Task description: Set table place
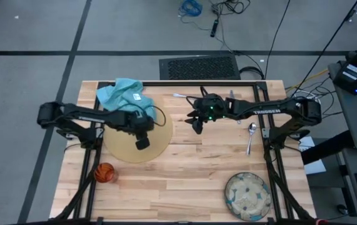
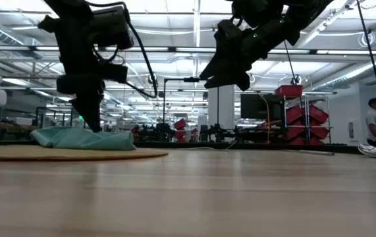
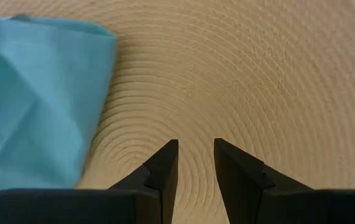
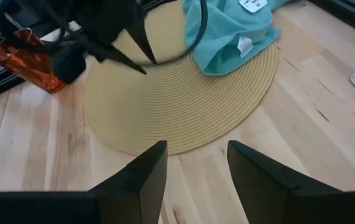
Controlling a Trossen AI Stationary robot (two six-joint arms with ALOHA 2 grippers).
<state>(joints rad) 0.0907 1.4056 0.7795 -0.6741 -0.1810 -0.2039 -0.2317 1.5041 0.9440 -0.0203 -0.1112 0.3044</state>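
My left gripper hovers with jaws parted and empty over the mat, whose far edge the napkin (bunched) overlaps. If I close low, I could snag the weave and drag both. My right gripper, jaws apart and empty, waits mid-tabletop.

The left arm hides part of the mat; the plate lies whole just above the high view's lower edge.
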